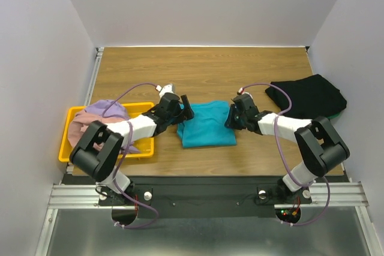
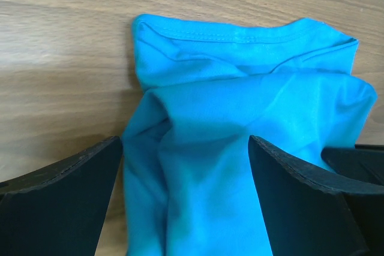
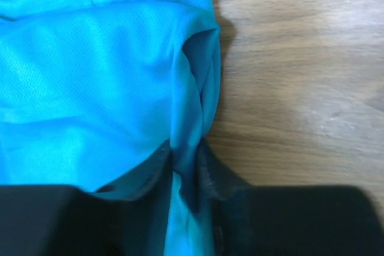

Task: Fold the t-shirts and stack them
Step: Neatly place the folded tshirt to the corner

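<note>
A teal t-shirt [image 1: 208, 124] lies folded in the middle of the table. My left gripper [image 1: 186, 111] is at its left edge, open, with the teal cloth [image 2: 240, 124] lying between the two wide-apart fingers [image 2: 66, 202]. My right gripper [image 1: 230, 116] is at the shirt's right edge, shut on a pinched fold of the teal cloth [image 3: 187, 154]. A black t-shirt [image 1: 309, 96] lies folded at the right, with a green one [image 1: 341, 112] peeking out under it. Pink and lavender shirts [image 1: 99, 115] are bunched in the yellow tray.
The yellow tray [image 1: 72, 151] stands at the near left of the wooden table [image 1: 204, 70]. White walls close the table in on three sides. Bare wood shows beyond the teal shirt in both wrist views.
</note>
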Controlling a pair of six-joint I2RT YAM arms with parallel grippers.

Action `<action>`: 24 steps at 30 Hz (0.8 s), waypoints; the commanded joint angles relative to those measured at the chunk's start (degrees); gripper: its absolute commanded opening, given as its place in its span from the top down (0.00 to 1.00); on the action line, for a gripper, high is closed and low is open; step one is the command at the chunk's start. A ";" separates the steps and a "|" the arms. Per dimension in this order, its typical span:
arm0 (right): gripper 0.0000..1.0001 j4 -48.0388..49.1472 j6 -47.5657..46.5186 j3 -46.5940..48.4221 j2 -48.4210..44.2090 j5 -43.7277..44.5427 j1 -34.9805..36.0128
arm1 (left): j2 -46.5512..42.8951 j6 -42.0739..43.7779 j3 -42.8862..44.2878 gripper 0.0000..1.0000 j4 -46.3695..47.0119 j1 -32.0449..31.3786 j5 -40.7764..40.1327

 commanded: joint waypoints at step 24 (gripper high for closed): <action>1.00 -23.10 -37.52 19.68 -3.91 33.29 -9.35 | -36.56 0.66 -7.63 0.01 -13.69 0.07 -10.27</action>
